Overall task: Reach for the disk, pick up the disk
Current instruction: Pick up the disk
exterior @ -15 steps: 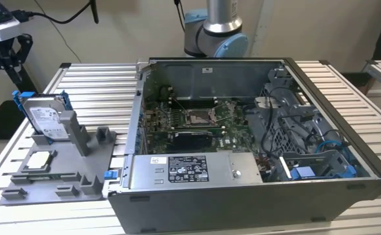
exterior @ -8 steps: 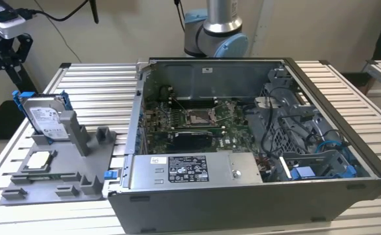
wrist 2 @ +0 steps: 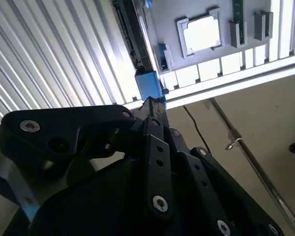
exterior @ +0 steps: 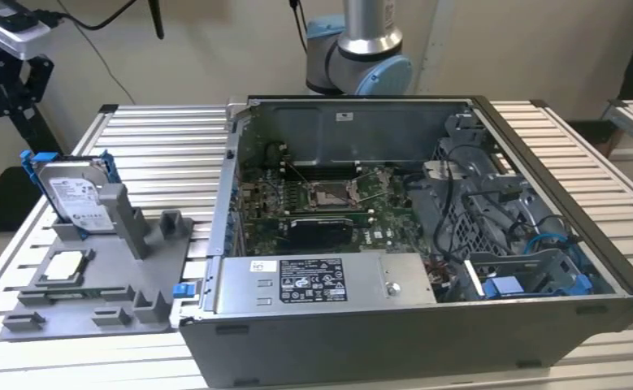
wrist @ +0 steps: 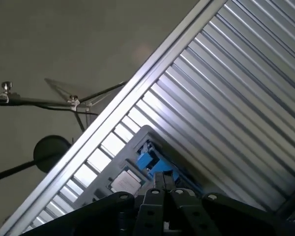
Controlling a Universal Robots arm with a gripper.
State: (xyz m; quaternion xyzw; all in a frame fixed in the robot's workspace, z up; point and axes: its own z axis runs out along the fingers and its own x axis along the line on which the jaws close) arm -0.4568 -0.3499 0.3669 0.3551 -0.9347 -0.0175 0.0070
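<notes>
The disk point(exterior: 75, 193) is a silver-grey drive with a white label and a blue frame. It stands on edge in a slot of the grey holder plate point(exterior: 110, 305) at the exterior view's left. My gripper point(exterior: 10, 85) hangs up and to the left of it, apart from the drive, with its black fingers closed together and nothing held. In the second wrist view my gripper point(wrist 2: 150, 104) points at the disk's blue corner point(wrist 2: 150, 86). The first wrist view has the gripper point(wrist: 163, 181) just short of the disk's blue frame point(wrist: 148, 160).
An open computer case point(exterior: 425, 325) takes up the table's middle and right, with a long grey box point(exterior: 305, 280) along its near side. A small silver square chip point(exterior: 65, 264) lies on the holder plate. The ribbed metal table point(exterior: 164, 138) ends close to the holder's left.
</notes>
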